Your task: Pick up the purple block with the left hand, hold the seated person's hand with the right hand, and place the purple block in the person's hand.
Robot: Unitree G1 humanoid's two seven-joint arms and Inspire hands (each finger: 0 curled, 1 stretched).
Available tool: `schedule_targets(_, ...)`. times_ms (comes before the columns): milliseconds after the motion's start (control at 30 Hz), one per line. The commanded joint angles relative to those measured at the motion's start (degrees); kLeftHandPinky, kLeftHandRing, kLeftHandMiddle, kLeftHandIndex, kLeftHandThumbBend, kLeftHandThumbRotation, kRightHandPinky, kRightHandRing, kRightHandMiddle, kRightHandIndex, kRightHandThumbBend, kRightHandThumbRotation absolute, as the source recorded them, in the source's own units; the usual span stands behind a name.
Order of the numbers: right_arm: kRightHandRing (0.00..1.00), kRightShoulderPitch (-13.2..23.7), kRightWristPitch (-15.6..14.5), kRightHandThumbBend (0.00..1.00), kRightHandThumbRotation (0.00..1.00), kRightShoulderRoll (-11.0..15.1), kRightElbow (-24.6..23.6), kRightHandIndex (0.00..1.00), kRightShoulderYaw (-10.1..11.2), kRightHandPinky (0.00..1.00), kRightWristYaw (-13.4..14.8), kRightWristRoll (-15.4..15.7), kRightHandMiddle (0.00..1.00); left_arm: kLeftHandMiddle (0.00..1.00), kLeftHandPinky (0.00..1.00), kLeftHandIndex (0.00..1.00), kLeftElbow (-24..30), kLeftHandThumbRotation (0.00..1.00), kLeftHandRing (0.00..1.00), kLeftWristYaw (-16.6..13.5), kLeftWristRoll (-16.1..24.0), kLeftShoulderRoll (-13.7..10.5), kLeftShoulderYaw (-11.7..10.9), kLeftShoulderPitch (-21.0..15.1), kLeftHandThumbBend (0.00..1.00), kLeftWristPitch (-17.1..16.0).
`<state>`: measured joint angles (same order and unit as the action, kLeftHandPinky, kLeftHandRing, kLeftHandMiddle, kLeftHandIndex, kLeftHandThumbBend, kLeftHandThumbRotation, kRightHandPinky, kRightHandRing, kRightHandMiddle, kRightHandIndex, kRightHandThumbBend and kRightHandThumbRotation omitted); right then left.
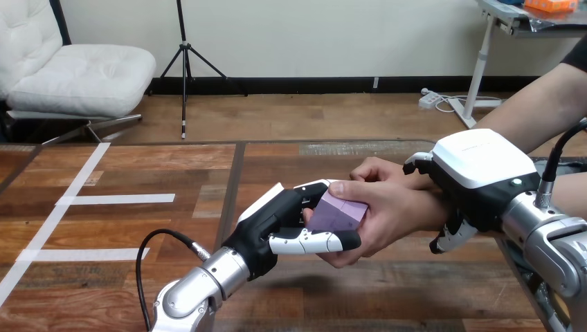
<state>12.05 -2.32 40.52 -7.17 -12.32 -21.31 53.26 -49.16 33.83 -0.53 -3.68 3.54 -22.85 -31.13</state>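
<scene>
The purple block (pixel 337 212) sits in the person's hand (pixel 387 218) at the middle of the head view, above the table. That hand's fingers and thumb wrap partly over the block. My left hand (pixel 280 221) reaches in from the lower left, its thumb and fingers open around the block's left side. My right hand (pixel 477 180) comes in from the right and lies over the person's wrist (pixel 432 207), fingers curled down round it. A second hand of the person (pixel 377 169) rests just behind the first.
The wooden table (pixel 138 235) carries strips of white tape (pixel 114 199) on its left half. The person's forearms enter from the right edge.
</scene>
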Motion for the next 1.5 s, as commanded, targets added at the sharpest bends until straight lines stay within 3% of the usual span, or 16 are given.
schedule_targets(0,0.77,1.3,0.6,0.86,0.06,0.9,-1.0,0.81,1.7,0.73,2.6,0.3,0.80,0.85,0.74,0.84,1.1,0.40,0.81,-0.6,0.1,-0.1,0.3,-3.2,0.96,-1.6)
schedule_targets(733,0.77,-4.9,0.0,0.87,0.04,-2.0,-8.1,0.80,5.5,0.72,6.7,-3.5,0.79,0.93,0.84,0.92,0.1,0.47,0.90,0.8,0.5,-1.5,0.3,-3.3,0.97,-3.9)
schedule_targets(1233,0.75,-12.2,0.9,0.85,0.04,-7.0,-15.4,0.78,9.2,0.71,14.1,-8.7,0.78,0.96,0.89,0.96,1.1,0.47,0.93,2.8,-3.8,-1.3,-2.0,-1.5,0.99,-4.1)
schedule_targets(1467,0.75,-16.7,5.2,0.81,0.06,-10.8,-16.4,0.77,10.6,0.70,22.2,-11.4,0.77,0.95,0.87,0.94,2.0,0.44,0.92,2.8,-8.6,0.2,-4.3,0.5,0.98,-6.8)
